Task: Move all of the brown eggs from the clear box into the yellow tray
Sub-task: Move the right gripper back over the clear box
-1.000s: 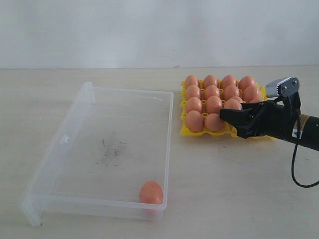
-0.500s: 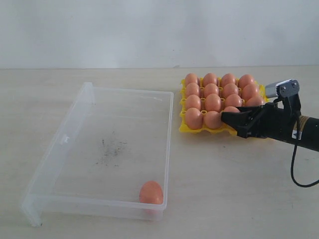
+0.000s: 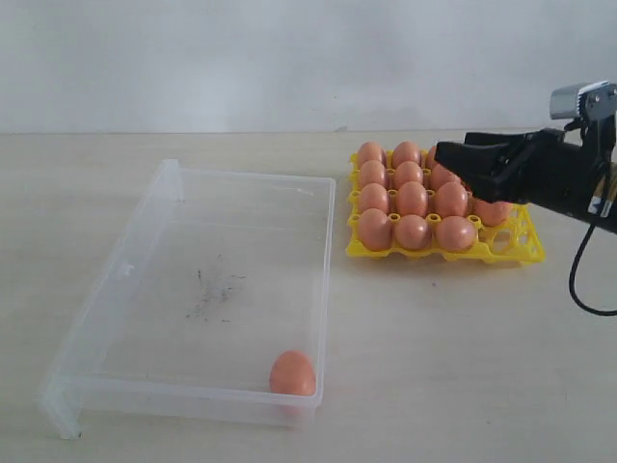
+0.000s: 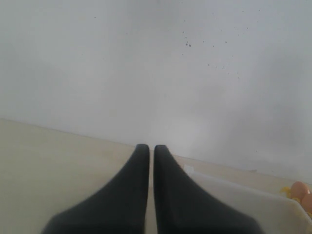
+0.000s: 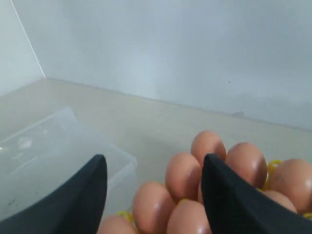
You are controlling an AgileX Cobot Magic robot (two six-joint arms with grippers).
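Right claw hangs wide and empty over the far rows of the yellow tray; the right wrist view shows its fingers spread with nothing between them, only egg tops below. Left claw is pinched nearly closed on nothing and sits out of the exterior view. The tray looks full but for one open cup at its near right corner. One brown egg is left in the clear box, tucked in the near corner close to two walls. My read: next comes the reach across for that egg. I would lift clear of the seated eggs before swinging over, come down with one finger inside the near wall so the rim doesn't catch it, and close softly, since the shell is smooth and may roll. Dark specks on the box floor. Pale, matte table; plain whitish wall behind.
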